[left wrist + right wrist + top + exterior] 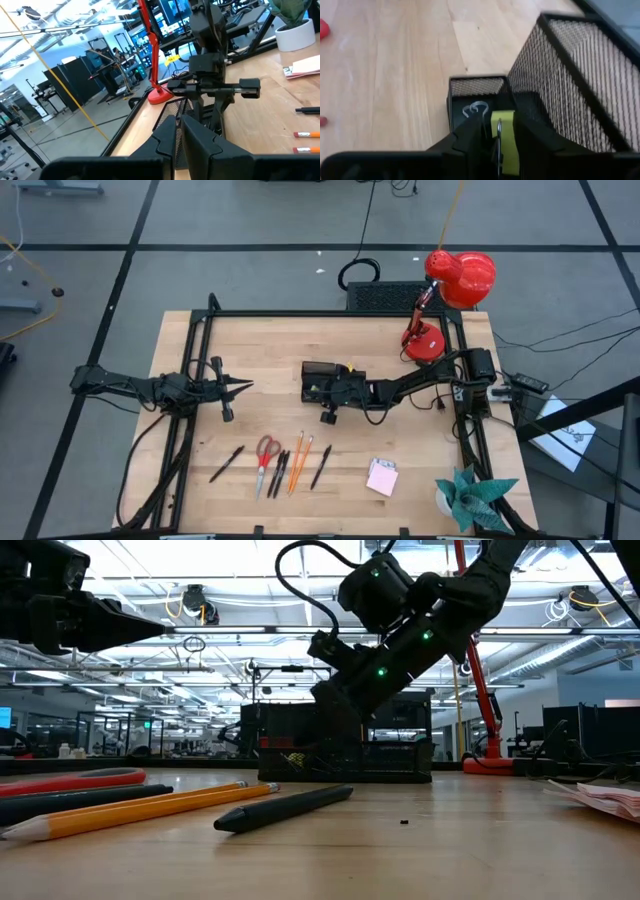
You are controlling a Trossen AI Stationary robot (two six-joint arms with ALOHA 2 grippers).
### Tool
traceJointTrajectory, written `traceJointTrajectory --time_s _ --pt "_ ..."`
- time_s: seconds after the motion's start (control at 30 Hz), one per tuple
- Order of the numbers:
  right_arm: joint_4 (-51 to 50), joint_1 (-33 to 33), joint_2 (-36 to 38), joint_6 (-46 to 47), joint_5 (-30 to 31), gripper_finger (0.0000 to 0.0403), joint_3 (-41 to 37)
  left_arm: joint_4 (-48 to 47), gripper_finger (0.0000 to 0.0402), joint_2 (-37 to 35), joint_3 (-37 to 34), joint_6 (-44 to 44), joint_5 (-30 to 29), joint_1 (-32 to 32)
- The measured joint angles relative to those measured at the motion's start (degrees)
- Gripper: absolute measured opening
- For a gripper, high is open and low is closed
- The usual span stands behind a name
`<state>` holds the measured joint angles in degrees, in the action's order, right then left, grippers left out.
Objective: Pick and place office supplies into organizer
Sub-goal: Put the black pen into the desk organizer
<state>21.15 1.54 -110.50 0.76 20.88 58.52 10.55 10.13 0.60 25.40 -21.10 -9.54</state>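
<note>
**Right gripper over the mesh organizer, clip between its fingers**

Far left on the pale wooden table [400, 410]: left gripper [243, 386], hovering above bare wood, fingers nearly together with only a slit between them, nothing held.

Along the near edge, loose on the wood, left to right: 1 black pen [226, 464] lying apart, small red-handled scissors [265, 458], 2 more black pens [281, 472] side by side, 2 orange pencils [300, 461], another black pen [321, 466], then a pink square sticky-note pad [382, 477] well to the right.

Centre of the table: small black wire-mesh organizer [318, 381], with a low square compartment [476, 89] beside a taller section [580, 80]. Right gripper [326, 388] reaching down at a slant into it, fingers narrowly parted around a small clip with silver wire handles [479, 111], yellow piece [507, 135] just beside it. Whether the clip is gripped or loose, and what lies on the compartment floor: cannot tell.

Far right: red desk lamp [450, 290] at the back, teal paper plant [474, 495] at the near corner.
</note>
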Motion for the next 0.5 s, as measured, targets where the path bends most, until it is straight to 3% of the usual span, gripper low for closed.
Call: traceJointTrajectory --time_s 0.33,0.5 --pt "2.18 2.03 3.67 -4.35 0.02 0.0111 -0.04 0.20 0.0035 0.00 0.00 1.47 -0.93 0.00" --pt "-1.57 4.07 9.48 -5.81 -1.99 0.0086 -0.02 0.20 0.0035 0.00 0.00 -0.09 -1.49 -0.01"
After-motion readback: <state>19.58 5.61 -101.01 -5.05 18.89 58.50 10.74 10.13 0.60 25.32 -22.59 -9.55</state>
